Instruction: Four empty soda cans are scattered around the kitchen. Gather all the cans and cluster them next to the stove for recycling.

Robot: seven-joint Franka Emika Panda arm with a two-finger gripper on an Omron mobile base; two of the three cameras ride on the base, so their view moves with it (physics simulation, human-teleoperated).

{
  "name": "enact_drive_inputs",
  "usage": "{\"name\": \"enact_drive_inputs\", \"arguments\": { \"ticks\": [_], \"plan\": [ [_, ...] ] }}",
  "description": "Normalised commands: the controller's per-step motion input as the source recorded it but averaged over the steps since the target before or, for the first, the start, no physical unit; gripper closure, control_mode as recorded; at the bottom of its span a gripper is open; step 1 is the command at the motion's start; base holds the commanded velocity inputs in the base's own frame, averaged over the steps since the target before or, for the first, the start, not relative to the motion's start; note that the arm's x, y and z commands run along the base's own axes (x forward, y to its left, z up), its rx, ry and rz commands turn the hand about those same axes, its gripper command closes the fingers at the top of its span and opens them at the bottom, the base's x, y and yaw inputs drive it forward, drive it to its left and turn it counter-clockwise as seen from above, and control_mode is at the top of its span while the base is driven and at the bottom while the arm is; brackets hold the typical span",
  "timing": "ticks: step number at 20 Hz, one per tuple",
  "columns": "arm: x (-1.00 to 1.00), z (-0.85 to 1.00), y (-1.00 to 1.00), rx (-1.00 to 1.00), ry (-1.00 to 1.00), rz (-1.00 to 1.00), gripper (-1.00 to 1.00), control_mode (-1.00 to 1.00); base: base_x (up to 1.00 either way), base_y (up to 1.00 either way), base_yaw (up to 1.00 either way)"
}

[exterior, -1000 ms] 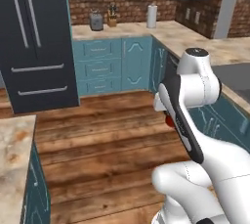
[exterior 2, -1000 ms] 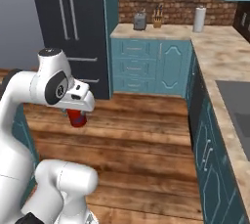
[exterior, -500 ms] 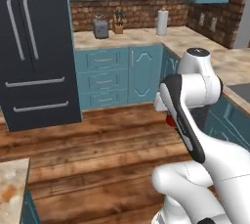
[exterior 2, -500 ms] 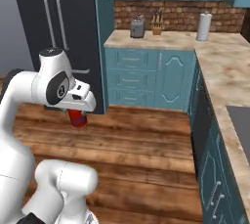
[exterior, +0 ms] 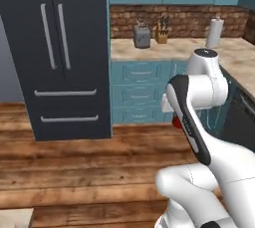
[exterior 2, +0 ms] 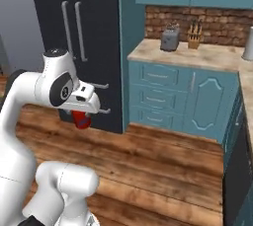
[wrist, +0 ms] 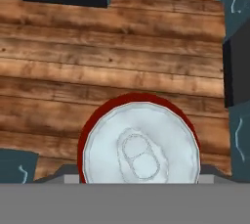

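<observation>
A red soda can [exterior 2: 80,119] hangs under my gripper [exterior 2: 81,116], which is shut on it, high above the wooden floor. In the hand view its silver top [wrist: 140,147] with the pull tab faces the camera, a red rim around it. The left base view shows a sliver of the red can [exterior: 176,121] beside the arm. The stove is out of view.
A black fridge [exterior: 60,53] stands at the left. A counter [exterior 2: 197,57] runs along the brick wall with a toaster [exterior: 142,36], a knife block [exterior: 162,33] and a paper-towel roll [exterior: 214,32]. Teal cabinets [exterior 2: 168,92] are below; wooden floor [exterior: 74,167] lies open ahead.
The base has turned, so the fridge and back counter have slid right across both base views and look closer. The gripper still holds the red can in the same pose.
</observation>
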Motion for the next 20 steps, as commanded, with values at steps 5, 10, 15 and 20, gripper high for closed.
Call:
{"name": "enact_drive_inputs", "arguments": {
  "ticks": [5, 10, 15, 20],
  "plan": [
    [0.00, 0.00, 0.00, 0.00, 0.00, 0.00, 1.00, 1.00, 1.00, -0.14, 0.69],
    [0.00, 0.00, 0.00, 0.00, 0.00, 0.00, 1.00, 1.00, 1.00, -0.17, 0.73],
    [0.00, 0.00, 0.00, 0.00, 0.00, 0.00, 1.00, 1.00, 1.00, -0.15, 0.74],
    [0.00, 0.00, 0.00, 0.00, 0.00, 0.00, 1.00, 1.00, 1.00, -0.14, 0.70]
  ]
}}
